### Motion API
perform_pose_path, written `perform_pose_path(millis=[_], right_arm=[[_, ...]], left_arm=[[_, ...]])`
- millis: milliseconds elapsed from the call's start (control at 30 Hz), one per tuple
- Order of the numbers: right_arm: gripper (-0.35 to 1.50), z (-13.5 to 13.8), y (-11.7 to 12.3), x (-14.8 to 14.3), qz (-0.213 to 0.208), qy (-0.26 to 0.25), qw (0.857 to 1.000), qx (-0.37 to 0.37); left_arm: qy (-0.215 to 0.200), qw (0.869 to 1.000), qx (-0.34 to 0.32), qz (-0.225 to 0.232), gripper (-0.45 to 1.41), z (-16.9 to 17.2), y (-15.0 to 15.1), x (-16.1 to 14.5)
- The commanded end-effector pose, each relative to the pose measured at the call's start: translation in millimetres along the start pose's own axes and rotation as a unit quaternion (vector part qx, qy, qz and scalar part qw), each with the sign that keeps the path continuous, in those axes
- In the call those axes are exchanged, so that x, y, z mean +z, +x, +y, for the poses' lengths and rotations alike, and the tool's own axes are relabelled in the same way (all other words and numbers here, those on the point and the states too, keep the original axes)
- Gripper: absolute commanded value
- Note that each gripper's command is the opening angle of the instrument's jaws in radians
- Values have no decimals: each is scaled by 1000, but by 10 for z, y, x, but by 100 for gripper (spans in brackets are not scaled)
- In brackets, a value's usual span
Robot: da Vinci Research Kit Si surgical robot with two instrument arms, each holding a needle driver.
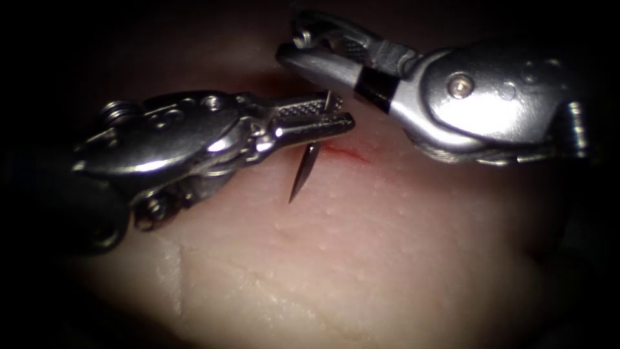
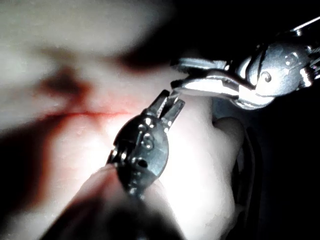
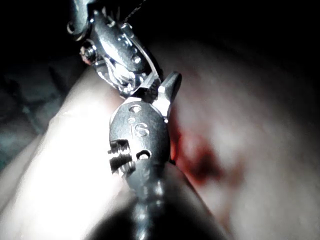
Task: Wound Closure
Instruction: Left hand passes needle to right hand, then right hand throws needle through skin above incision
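My work rests on the tissue, a pale slab of pork belly. A short cut runs across its top, with red fluid lying along it

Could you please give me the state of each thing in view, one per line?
Left tool: jaws parted a little, with the needle between them.
Right tool: fingers open, holding nothing.
Needle: held above the tissue, not in it, tip pointing down.
Tissue: cut open, red fluid along it.

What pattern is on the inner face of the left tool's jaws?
A fine cross-hatched grid, silver metal, on the left tool; clearest in the endoscope view, where it grips the needle.
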Motion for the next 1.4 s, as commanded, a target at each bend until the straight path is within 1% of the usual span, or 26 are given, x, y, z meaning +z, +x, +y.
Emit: perform_pose_path(millis=[33,67,100,167,200,300,467,533,567,600,633,667,700,733,767,833,867,933,1067,1100,1200,1233,1267,1300,1333,1400], right_arm=[[-35,-6,-4,5,-1,4,1000,0],[-35,-6,-4,4,-2,5,1000,-3],[-35,-6,-4,4,-2,5,1000,-3],[-35,-2,-5,4,-3,6,1000,10],[-35,1,-6,4,-3,6,1000,10],[-35,8,-8,6,-3,7,1000,17],[-35,32,-16,12,-2,9,1000,28],[-35,41,-20,14,1,9,999,32],[-35,51,-25,17,2,7,999,34],[-35,54,-28,19,4,7,999,37],[-35,54,-28,19,4,7,999,37],[-35,58,-31,21,5,8,999,40],[-35,62,-36,26,7,8,999,41],[-35,62,-36,26,7,8,999,41],[-35,63,-38,29,9,9,999,44],[-35,66,-43,38,15,12,999,42],[-35,66,-43,38,15,12,999,42],[-35,69,-50,46,21,23,999,39],[-35,68,-60,53,15,28,999,34],[-35,67,-69,59,8,29,999,29],[-35,67,-77,63,11,33,999,30],[-35,68,-81,64,13,34,999,29],[-35,70,-87,66,14,35,999,26],[-35,70,-87,66,14,35,999,26],[-35,73,-93,68,15,35,999,24],[-35,74,-99,69,13,38,999,21]], left_arm=[[-1,1000,-16,-2,-23,3,-9,4],[-2,1000,-19,-2,32,4,-10,2],[-2,1000,-19,-2,32,4,-10,2],[-7,1000,-19,-3,101,6,-9,-4],[-3,1000,-19,-4,115,6,-9,-8],[3,1000,-20,-6,120,8,-8,-18],[31,999,-5,-20,121,13,-8,-53],[39,999,1,-28,120,13,-9,-64],[45,998,9,-36,115,13,-13,-74],[48,998,13,-41,108,12,-15,-76],[48,998,13,-41,108,12,-15,-76],[49,997,21,-49,101,10,-17,-79],[50,996,39,-58,86,7,-22,-78],[50,996,39,-58,86,7,-22,-78],[42,996,44,-63,76,5,-27,-76],[27,994,63,-82,31,1,-40,-66],[27,994,63,-82,31,1,-40,-66],[27,991,83,-105,9,-5,-49,-55],[27,987,106,-121,6,-14,-57,-43],[29,984,120,-127,6,-22,-60,-37],[39,982,125,-134,1,-30,-60,-33],[41,982,125,-137,-3,-33,-59,-31],[45,981,128,-140,-18,-40,-57,-29],[45,981,128,-140,-18,-40,-57,-29],[55,978,132,-150,-28,-46,-56,-27],[66,974,143,-162,-33,-51,-55,-27]])
